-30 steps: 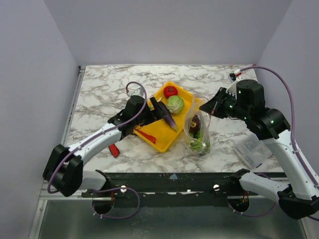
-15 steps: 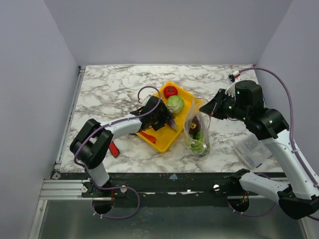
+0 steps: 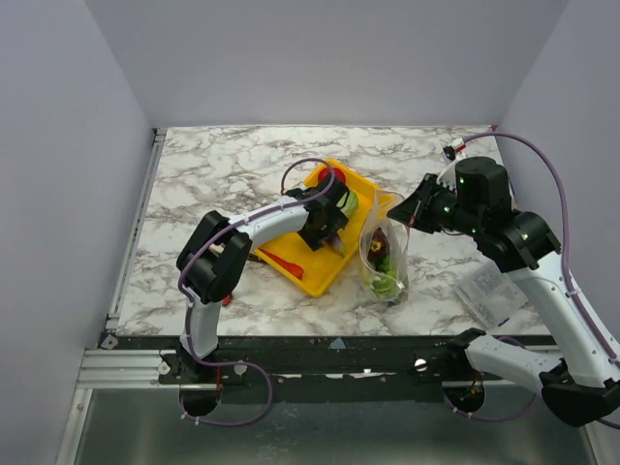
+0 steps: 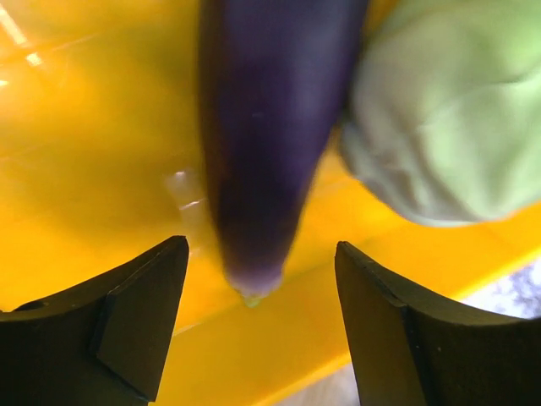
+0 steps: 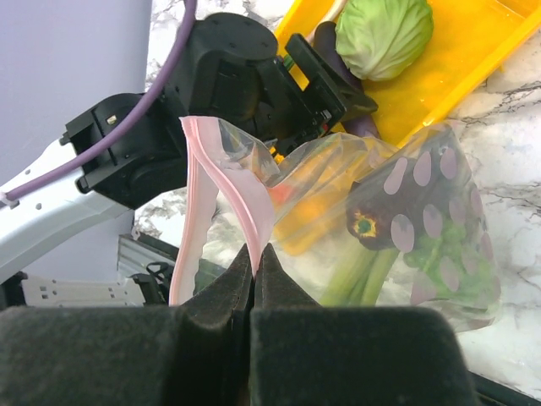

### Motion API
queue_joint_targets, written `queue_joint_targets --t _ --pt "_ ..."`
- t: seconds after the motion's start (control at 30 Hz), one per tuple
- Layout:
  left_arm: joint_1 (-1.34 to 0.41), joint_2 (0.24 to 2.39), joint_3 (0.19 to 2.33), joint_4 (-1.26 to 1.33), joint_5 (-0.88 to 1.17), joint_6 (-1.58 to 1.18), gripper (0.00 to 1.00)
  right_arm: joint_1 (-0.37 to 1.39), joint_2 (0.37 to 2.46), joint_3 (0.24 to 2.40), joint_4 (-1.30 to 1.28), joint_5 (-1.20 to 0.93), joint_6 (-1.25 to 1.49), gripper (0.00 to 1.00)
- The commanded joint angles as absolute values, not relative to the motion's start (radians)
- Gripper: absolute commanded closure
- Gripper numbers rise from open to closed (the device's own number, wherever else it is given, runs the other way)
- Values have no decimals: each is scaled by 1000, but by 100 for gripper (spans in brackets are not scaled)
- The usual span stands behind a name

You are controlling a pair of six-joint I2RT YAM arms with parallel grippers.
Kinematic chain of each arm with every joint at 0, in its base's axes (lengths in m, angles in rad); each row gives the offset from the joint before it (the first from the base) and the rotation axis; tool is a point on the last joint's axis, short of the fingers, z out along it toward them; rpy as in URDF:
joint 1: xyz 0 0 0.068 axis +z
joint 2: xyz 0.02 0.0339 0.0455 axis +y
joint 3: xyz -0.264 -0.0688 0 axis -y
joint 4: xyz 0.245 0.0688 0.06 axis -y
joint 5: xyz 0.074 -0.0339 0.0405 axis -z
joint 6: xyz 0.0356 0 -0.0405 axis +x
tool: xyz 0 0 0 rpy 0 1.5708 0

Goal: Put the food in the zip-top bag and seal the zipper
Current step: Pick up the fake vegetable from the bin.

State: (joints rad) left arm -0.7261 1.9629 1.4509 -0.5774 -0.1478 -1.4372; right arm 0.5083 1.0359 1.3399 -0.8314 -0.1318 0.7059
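Since a second ago my left arm has swung in from the 9 o'clock side of the tabletop and folded over the yellow tray; the right side has not budged. The left claw stands spread, its jaws either side of the tapered tip of a purple eggplant with a gap on both flanks, so nothing is gripped yet. That eggplant lies on the tray floor, touching a green cabbage at its 3 o'clock in the wrist view. I judge it firm but glossy, likely to squirt out of a pinch at the tip; I would take it further up, across the thick middle.

The right claw is pressed together on the pink zipper, holding the zip-top bag upright and open-mouthed just beside the tray's 4 o'clock edge. A second eggplant and some greens already sit inside. The film looks thin and floppy; I expect it would slump without that pinch.

The tabletop is smooth marbled white and grey, probably slick, with plain pale walls on three sides.
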Motion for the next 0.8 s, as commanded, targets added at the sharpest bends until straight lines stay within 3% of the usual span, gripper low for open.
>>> queue_joint_targets --t 0.0,0.2,0.23,0.5,0.57,0.77 --pt "-745 1989 1458 -726 -207 -1479 31 503 1011 1342 -805 -119 696 99" --pt "-749 2029 1468 -725 -172 -1490 32 503 1004 1336 -805 -118 698 99" --pt "-749 2030 1454 -700 -162 -1485 39 504 1003 1336 -805 -118 700 99" --pt "-749 1988 1388 -655 -186 -1462 61 504 985 1348 -823 -107 700 99" --pt "-749 1943 1368 -656 -208 -1436 63 504 982 1348 -825 -104 702 99" --pt "-747 1737 1254 -609 -244 -1333 83 503 975 1329 -813 -94 706 99"
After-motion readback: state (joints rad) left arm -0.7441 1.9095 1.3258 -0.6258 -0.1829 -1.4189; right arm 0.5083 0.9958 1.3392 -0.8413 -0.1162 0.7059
